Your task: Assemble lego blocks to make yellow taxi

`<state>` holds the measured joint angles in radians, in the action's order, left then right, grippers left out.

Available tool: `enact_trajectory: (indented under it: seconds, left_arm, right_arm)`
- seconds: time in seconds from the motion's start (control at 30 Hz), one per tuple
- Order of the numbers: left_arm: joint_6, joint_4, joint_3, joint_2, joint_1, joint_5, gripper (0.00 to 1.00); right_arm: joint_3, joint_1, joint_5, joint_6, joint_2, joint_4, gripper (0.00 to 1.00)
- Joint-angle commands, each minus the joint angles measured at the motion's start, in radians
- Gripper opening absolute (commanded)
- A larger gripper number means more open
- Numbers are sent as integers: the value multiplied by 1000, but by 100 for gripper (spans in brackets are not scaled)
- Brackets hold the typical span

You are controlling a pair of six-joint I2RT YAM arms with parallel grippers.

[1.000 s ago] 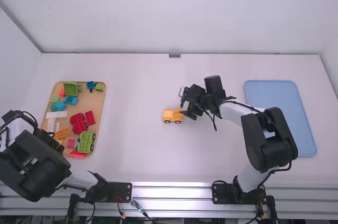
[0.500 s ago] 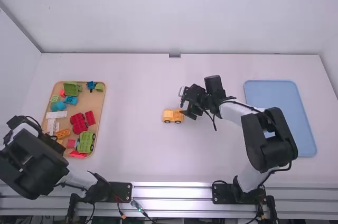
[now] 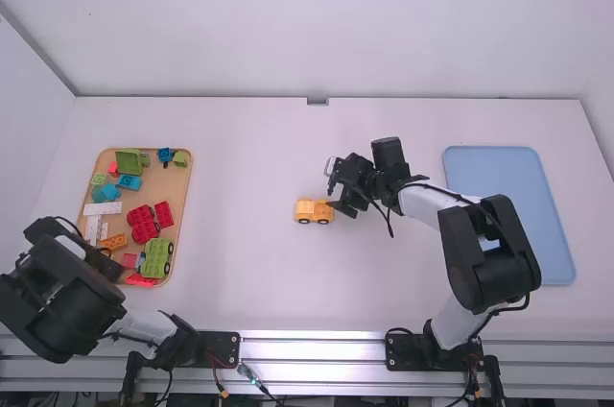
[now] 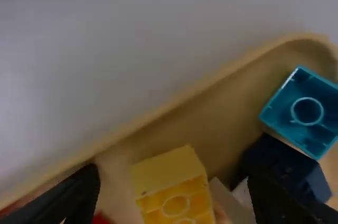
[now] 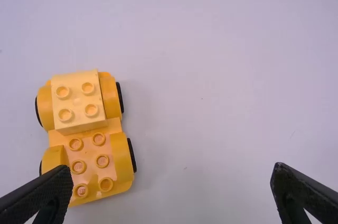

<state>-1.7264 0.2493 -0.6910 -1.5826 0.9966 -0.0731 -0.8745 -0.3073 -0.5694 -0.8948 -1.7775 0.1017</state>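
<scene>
Near mid-frame in the high view, the wheeled yellow base (image 3: 305, 212) sat upright on the table (image 3: 278, 282), one paler block (image 5: 78, 97) seated at one end, bare studs at the other. Taxi part-built, I judged; at least one piece left to add. Far left, my left gripper (image 4: 174, 174) was open about a yellow block (image 4: 168, 174) in the tray (image 3: 165, 186). My right gripper (image 5: 171, 168): open, empty.

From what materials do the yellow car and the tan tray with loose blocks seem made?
The yellow car looks like moulded plastic with a slight sheen: neat round studs, crisp edges. The tan tray looks smooth and matt, evenly coloured, so perhaps plastic or wood.
</scene>
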Motion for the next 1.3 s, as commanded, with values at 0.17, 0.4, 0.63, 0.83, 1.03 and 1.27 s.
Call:
enact_trajectory:
  seconds: [0.17,0.4,0.63,0.83,1.03,1.27]
  left_arm:
    - [13,176,-98,-16,-2,-24,76]
    - [54,227,-233,-148,-2,-3,76]
    - [-21,451,-352,-218,-2,6,84]
    - [-88,409,-306,-218,-2,5,72]
    - [-58,232,-199,-218,-2,40,47]
    - [-55,190,-163,-217,-2,40,30]
  right_arm:
    - [5,-2,-10,1,19,7,99]
    - [4,-2,-13,0,19,6,99]
    - [4,-2,-13,0,19,3,99]
    - [4,-2,-33,1,19,5,99]
    - [4,-1,-35,1,19,2,99]
    - [4,-23,-32,0,19,6,99]
